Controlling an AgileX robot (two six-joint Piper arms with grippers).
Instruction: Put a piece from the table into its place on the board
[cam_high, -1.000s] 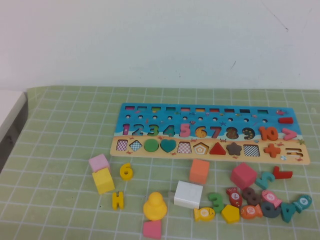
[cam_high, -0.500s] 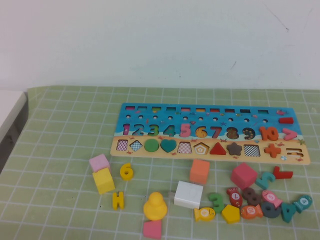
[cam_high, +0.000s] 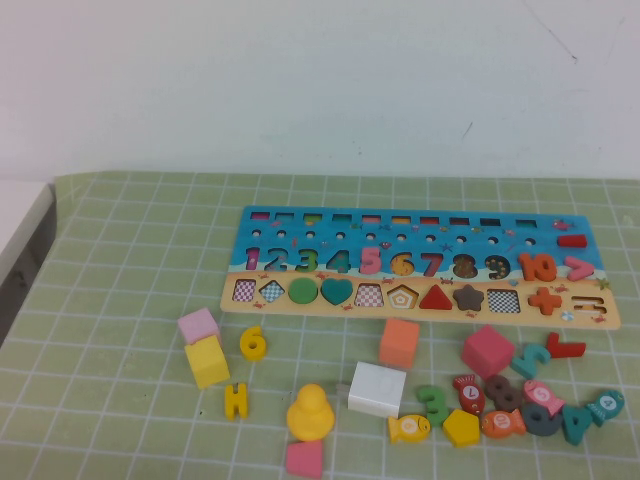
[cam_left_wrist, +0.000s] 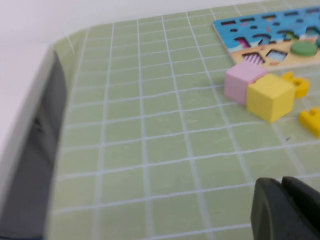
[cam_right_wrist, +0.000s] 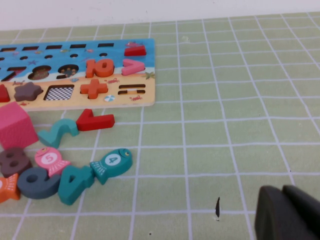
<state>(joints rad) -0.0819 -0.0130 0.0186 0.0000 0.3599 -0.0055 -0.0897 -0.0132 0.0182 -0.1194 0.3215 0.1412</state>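
The yellow numeral 6 (cam_high: 253, 343) lies flat on the green grid mat (cam_high: 120, 300), just right of a pink cube and a yellow cube, below the board's left end. It also shows in the left wrist view (cam_left_wrist: 296, 83). The long board (cam_high: 415, 267) lies across the middle, blue above, tan strip below; it has an empty 6-shaped slot in its numeral row. Neither arm shows in the high view. My left gripper (cam_left_wrist: 283, 192) is shut and empty, well short of the cubes. My right gripper (cam_right_wrist: 284, 197) is shut and empty over bare mat at the right.
A pink cube (cam_high: 198, 325), yellow cube (cam_high: 206, 361), yellow H (cam_high: 235, 400), yellow duck (cam_high: 309, 412), white block (cam_high: 377, 389) and orange block (cam_high: 399, 342) lie near the 6. Several numerals and fish (cam_high: 520, 400) crowd the right. The table's left edge (cam_left_wrist: 45, 150) drops off.
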